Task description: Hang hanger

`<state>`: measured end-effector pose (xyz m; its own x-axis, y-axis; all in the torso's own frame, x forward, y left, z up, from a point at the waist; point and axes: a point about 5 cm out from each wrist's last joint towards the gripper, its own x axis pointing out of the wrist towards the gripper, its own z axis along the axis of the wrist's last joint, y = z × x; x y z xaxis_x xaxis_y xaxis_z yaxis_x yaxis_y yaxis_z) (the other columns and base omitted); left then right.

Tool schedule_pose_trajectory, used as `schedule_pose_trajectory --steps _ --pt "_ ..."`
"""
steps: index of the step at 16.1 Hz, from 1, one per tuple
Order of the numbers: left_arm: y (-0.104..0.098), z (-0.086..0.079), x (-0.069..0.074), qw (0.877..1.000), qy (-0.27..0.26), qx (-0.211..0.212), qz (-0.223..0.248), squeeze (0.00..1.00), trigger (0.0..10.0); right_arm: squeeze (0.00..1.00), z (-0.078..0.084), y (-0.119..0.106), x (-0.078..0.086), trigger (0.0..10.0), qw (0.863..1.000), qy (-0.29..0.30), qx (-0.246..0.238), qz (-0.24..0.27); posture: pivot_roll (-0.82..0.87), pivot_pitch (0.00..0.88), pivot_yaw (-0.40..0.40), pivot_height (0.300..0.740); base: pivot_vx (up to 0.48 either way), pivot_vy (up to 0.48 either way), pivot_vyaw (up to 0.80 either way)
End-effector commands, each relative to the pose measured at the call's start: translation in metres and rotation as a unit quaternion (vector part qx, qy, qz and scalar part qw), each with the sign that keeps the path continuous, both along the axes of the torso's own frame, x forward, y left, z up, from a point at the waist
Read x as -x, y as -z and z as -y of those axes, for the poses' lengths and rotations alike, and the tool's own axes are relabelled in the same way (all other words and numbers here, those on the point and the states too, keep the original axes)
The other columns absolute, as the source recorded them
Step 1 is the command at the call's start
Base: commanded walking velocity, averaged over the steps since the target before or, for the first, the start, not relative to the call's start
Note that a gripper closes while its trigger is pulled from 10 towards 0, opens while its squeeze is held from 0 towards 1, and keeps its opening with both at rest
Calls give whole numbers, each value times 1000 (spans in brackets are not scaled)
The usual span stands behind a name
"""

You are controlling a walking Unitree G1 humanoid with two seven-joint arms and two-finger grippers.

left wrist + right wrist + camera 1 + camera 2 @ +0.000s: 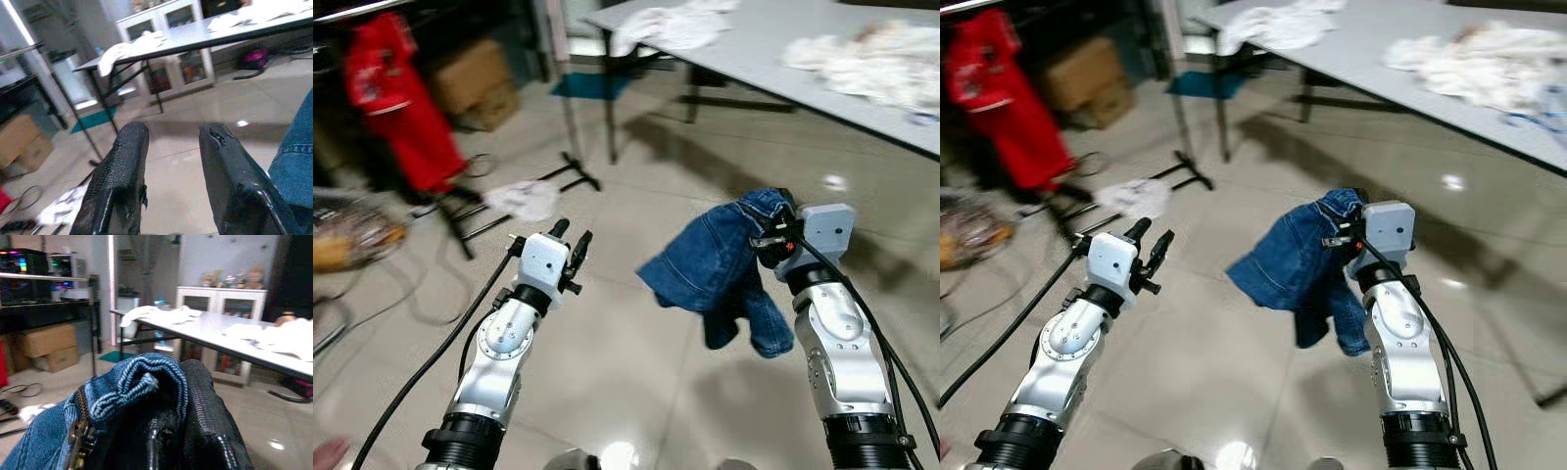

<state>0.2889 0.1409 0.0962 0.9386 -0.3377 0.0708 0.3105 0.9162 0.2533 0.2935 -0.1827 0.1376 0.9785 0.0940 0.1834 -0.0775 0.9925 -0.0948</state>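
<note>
Pale tiled floor [626,372] lies open ahead; a grey bench [773,49] strewn with white cloths [862,54] stands beyond. The right hand [773,238] pinches a blue denim garment [715,264], any hanger hidden beneath. The left hand [570,240] is spread, empty. A blurred red garment [396,98] hangs at left.

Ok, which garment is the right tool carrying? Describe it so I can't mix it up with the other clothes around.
Start at the long grey table strewn with white cloth, then come down over the tiled floor to the right tool. Bunched in it by the waistband hangs a pair of blue denim shorts. It is the only denim item: the other clothes are white, or red on the rack to the left.
</note>
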Motion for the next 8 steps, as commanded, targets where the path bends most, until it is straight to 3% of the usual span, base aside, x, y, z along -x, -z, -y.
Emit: schedule_pose_trajectory --steps 1,6,8 --pt "-5 2 -2 1000 2 -5 7 0 10000 0 -5 -10 -4 10000 1000 -9 -4 25 -73 0 116 740 0 0 -800" --pt "-7 7 -1 1000 10 -9 8 0 10000 0 -5 -8 -7 10000 1000 -6 -1 17 -74 0 115 740 0 0 -800" --pt "-8 9 -1 1000 15 -15 16 0 10000 0 -6 -6 -6 10000 1000 -6 0 15 -76 0 115 740 270 -394 -800"
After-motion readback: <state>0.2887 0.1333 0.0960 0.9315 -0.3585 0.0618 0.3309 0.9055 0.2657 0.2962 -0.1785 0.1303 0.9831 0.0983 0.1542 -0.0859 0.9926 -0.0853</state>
